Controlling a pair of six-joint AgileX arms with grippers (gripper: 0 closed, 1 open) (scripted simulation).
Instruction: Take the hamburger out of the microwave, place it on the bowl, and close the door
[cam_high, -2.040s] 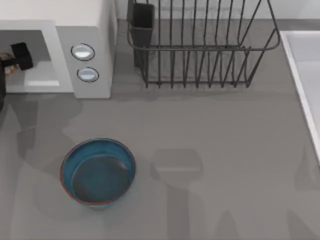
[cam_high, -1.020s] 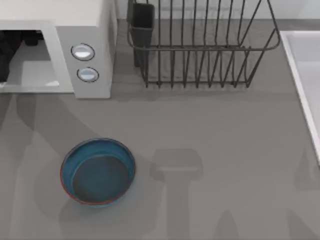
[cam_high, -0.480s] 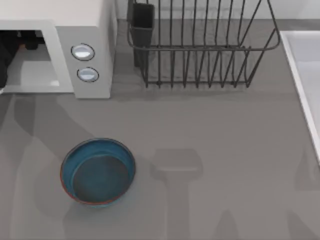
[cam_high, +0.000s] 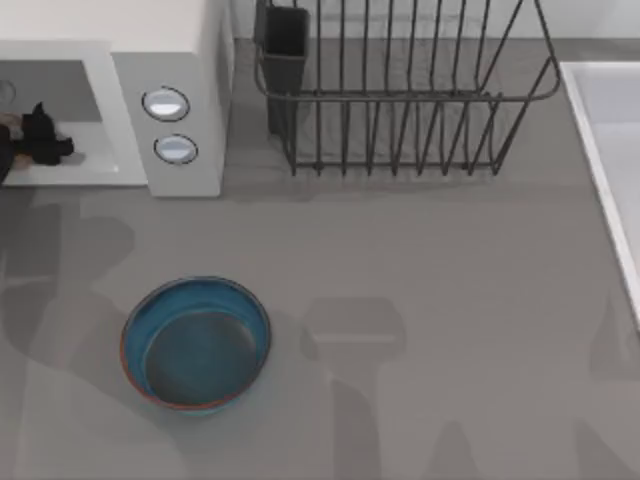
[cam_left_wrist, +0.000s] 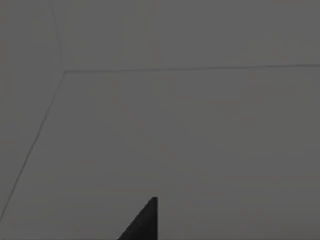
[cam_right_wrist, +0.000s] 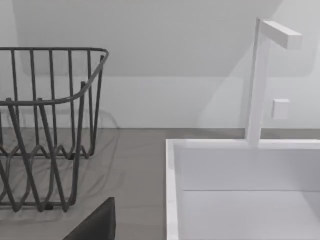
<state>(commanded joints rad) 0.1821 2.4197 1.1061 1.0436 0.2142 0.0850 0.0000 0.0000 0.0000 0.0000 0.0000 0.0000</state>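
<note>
Overhead, left gripper sits at microwave cavity mouth, ten o'clock of table; jaw state unreadable. Bowl sits at seven o'clock, well apart. Dish rack at twelve.

The left gripper, seen at the mouth of the microwave, is matte black, with short blocky fingers. The left wrist view shows one dark, pointed fingertip.

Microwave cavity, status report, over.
Left gripper at the microwave cavity mouth. Bowl sits empty on the table, hamburger not confirmed. Dish rack stands clear of the path.
</note>
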